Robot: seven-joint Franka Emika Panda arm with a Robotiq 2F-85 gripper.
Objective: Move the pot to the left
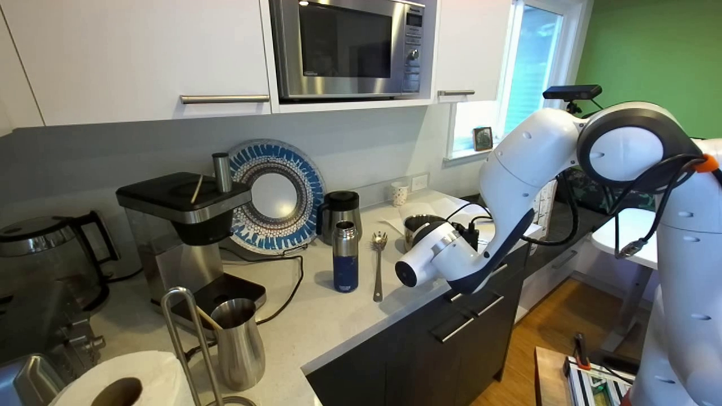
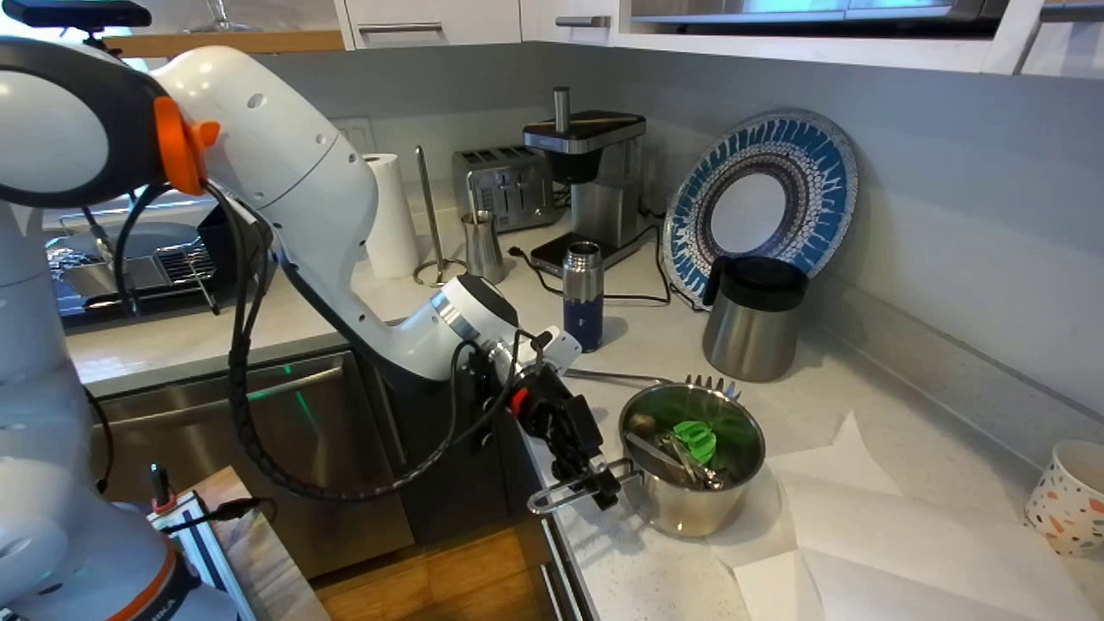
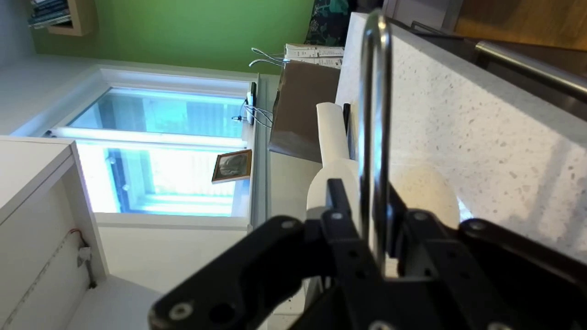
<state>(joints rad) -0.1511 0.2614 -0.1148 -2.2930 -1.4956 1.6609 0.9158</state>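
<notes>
The pot (image 2: 695, 509) is a round shiny steel saucepan with metal utensils and a green item (image 2: 695, 441) inside. It appears to stand upright on the counter; its wall is partly hidden by the arm in an exterior view (image 1: 413, 224). Its looped wire handle (image 2: 554, 498) points toward the counter's front edge. My gripper (image 2: 602, 485) is at the handle, beside the pot. In the wrist view the handle (image 3: 377, 114) runs between my gripper's (image 3: 365, 190) narrowed fingers, which are not shut on it. The pot's body is out of view there.
A slotted metal spoon (image 1: 378, 265) lies beside the pot. A dark-blue tumbler (image 2: 583, 302) and a steel jug with black lid (image 2: 752, 332) stand nearby. White paper (image 2: 906, 535) and a speckled cup (image 2: 1069, 500) are on the pot's far side. A coffee machine (image 1: 186, 197) stands farther along.
</notes>
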